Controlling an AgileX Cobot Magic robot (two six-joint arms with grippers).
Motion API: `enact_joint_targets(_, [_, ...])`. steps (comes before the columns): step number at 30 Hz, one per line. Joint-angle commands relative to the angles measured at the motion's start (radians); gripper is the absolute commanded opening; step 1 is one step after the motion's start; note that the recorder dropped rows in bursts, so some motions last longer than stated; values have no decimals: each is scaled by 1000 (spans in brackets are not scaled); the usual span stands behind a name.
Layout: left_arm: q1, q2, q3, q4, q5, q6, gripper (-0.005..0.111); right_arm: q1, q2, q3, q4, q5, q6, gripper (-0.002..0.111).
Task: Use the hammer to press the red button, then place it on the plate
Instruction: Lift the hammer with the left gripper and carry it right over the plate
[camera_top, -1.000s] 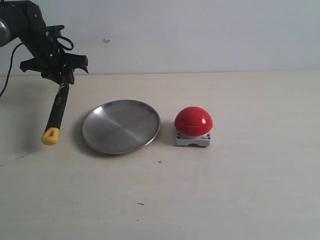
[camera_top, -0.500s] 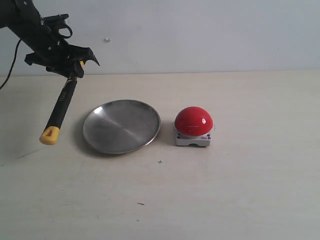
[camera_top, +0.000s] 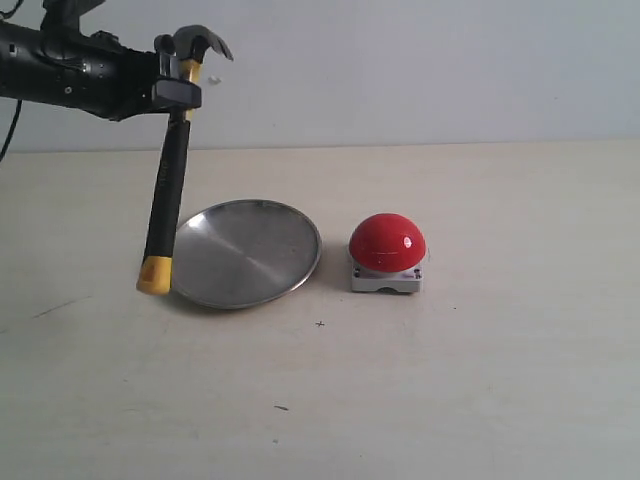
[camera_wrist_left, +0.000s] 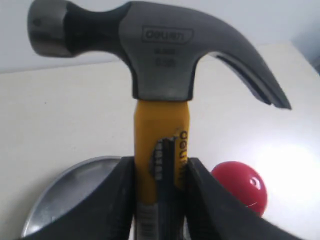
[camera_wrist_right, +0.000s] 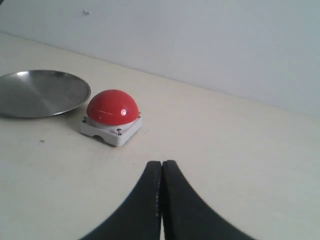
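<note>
Exterior view: small claw hammer, dark metal head, black-and-yellow handle (camera_top: 166, 185), hangs head-up in the air, with its butt near the left rim of the round silver metal plate (camera_top: 245, 252). Left claw (camera_wrist_left: 159, 180) pinches the handle just below the head. Glossy red dome button on grey base (camera_top: 387, 242) sits right of the plate on the desk (camera_top: 480, 380), well apart from the hammer. Judged: grasp done; press and placing remain. Right claw (camera_wrist_right: 161, 172) pressed together, empty.

**Two items, side by side**

The pale beige matte tabletop (camera_top: 480, 400) carries a round shiny silver metal plate (camera_top: 243, 252) below the left gripper (camera_top: 178, 92). Just beside the plate, farther from that gripper, sits a glossy red dome button (camera_top: 387, 243) on its square light-grey base.
</note>
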Motion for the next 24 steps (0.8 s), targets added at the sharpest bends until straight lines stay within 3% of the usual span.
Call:
enact_joint_targets(1, [0, -101, 112, -289, 32, 271, 0, -5, -6, 5, 73, -48, 3, 0])
enact_joint_targets(7, [0, -173, 236, -446, 188, 515, 0, -5, -6, 5, 176, -34, -20, 0])
enact_joint_targets(16, [0, -205, 261, -446, 312, 566, 0, -5, -6, 5, 139, -53, -78, 0])
enact_joint_targets(24, [0, -205, 261, -446, 397, 643, 0, -3, -6, 5, 389, -407, 91, 0])
